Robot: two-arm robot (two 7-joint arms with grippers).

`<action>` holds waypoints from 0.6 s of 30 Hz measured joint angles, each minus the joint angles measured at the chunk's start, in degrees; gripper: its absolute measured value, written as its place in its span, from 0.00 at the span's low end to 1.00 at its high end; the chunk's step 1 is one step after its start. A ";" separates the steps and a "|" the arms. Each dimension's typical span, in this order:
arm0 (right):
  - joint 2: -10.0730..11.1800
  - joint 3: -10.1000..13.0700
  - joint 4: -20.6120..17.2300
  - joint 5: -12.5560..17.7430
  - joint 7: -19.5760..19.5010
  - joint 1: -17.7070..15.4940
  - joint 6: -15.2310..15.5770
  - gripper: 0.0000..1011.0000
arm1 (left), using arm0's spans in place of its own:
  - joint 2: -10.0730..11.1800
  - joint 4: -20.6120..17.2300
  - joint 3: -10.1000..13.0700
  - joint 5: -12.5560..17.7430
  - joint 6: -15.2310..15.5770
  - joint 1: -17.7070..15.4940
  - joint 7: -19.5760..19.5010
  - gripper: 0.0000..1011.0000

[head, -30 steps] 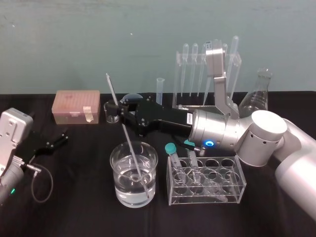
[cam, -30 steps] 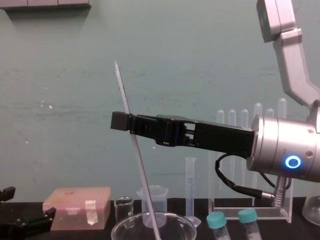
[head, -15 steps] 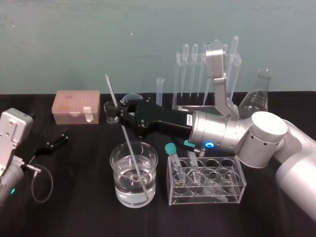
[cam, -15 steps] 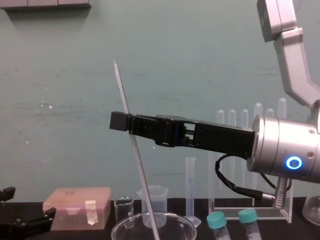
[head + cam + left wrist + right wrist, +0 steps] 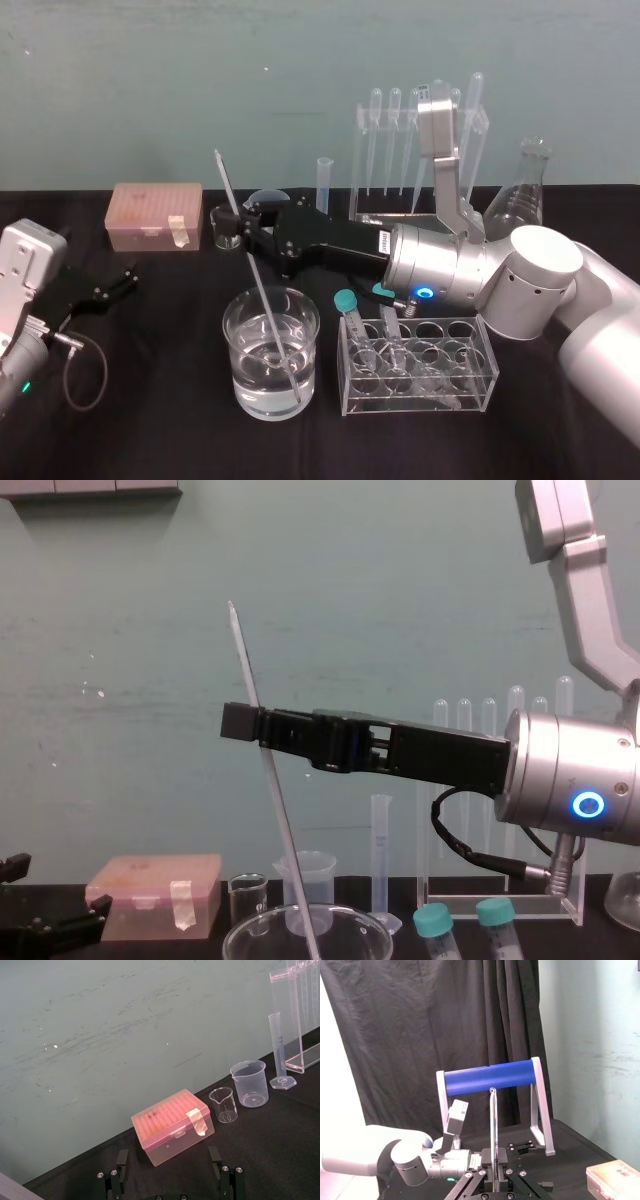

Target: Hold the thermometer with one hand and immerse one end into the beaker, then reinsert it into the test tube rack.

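From the head: gripping the thermometer (image 5: 256,280) above its middle with the right hand (image 5: 243,226), fingers closed tight on the rod. Held tilted, top end leaning left, lower end down in the water of the beaker (image 5: 240,372) near the front of the desk (image 5: 150,430). Behind the right arm, well apart from the beaker, the pipette stand (image 5: 385,214) with its row of pipettes. Parked at the desk's left side, the left hand (image 5: 112,283). From the left wrist: spread wide, holding nothing, low over the desk, facing a pink box (image 5: 172,1125). From the right wrist: pinched between the closed fingers, rod rising straight up. From the chest: slanting down past the right hand, through the beaker's rim.
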 joint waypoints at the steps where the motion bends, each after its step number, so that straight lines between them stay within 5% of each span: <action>1: -0.01 0.00 0.06 0.00 0.01 0.01 0.00 0.06 | 0.00 0.00 0.00 0.00 0.00 0.00 0.00 1.00; 18: -0.25 -0.07 0.68 0.02 0.17 0.22 -0.03 0.06 | 0.00 0.00 0.00 0.00 0.00 0.00 0.00 1.00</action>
